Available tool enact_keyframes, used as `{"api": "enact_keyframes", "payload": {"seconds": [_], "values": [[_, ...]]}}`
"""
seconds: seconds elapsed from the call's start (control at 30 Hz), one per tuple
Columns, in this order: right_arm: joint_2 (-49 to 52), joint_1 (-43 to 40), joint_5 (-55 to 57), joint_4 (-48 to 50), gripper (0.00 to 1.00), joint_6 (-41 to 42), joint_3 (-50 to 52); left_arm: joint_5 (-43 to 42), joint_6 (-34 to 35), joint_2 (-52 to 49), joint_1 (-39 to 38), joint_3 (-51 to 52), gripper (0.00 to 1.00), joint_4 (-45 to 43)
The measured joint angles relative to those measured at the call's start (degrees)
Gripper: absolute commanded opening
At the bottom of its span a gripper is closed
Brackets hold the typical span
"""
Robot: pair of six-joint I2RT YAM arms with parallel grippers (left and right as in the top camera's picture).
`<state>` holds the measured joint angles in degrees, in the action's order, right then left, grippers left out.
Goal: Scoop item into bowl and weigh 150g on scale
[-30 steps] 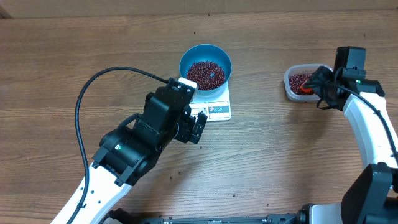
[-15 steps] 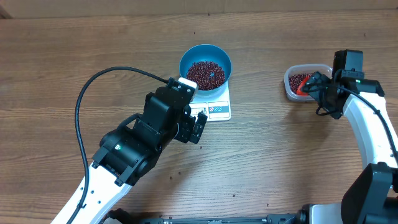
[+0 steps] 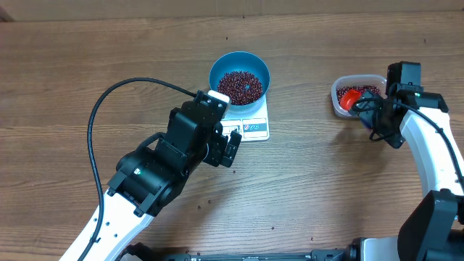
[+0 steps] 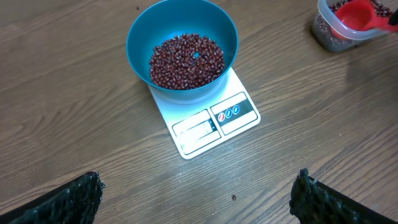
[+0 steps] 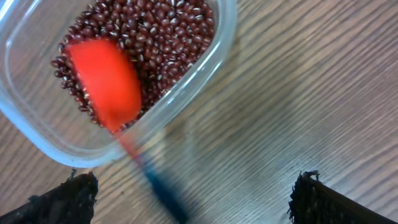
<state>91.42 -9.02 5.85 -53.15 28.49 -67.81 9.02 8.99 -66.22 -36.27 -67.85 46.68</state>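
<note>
The blue bowl [image 3: 213, 75] [image 4: 140, 37] stands on the white scale [image 3: 251, 128] [image 4: 214, 127] and holds a heap of dark red beans [image 3: 241, 85] [image 4: 186, 59]. My left gripper [image 3: 233, 150] [image 4: 198, 190] hangs open just in front of the scale, with nothing between its fingers. More beans [image 5: 165, 37] fill a clear tub [image 3: 337, 103] [image 5: 37, 146] at the right. A red scoop [image 3: 349, 98] [image 5: 102, 81] lies in them, its blurred blue handle [image 5: 165, 186] sticking out over the rim. My right gripper [image 3: 371, 118] [image 5: 196, 186] is open wide beside the tub; its fingers are clear of the handle.
A black cable [image 3: 109, 98] loops from the left arm over the left side of the table. A single stray bean [image 4: 234, 198] lies on the wood in front of the scale.
My right gripper has opened and let go of the scoop, which now rests in the tub. The right arm has drawn back a little from the tub. The left arm has not moved.
</note>
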Motion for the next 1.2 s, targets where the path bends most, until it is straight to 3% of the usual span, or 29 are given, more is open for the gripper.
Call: {"api": "enact_keyframes", "payload": {"seconds": [0.27,0.57,0.8,1.2], "values": [[0.0,0.0,0.59,0.87,1.0,-0.26,0.0,-0.02,0.0,0.0,0.0,0.0,0.99,0.0],[0.0,0.0,-4.61,3.19,1.0,-12.7,0.0,0.0,0.0,0.0,0.0,0.0,1.0,0.0],[-0.26,0.0,-7.58,3.15,1.0,-17.59,0.0,-0.02,0.0,0.0,0.0,0.0,0.99,0.0],[-20.2,0.0,-7.08,-5.6,1.0,-21.35,0.0,0.0,0.0,0.0,0.0,0.0,1.0,0.0]]}}
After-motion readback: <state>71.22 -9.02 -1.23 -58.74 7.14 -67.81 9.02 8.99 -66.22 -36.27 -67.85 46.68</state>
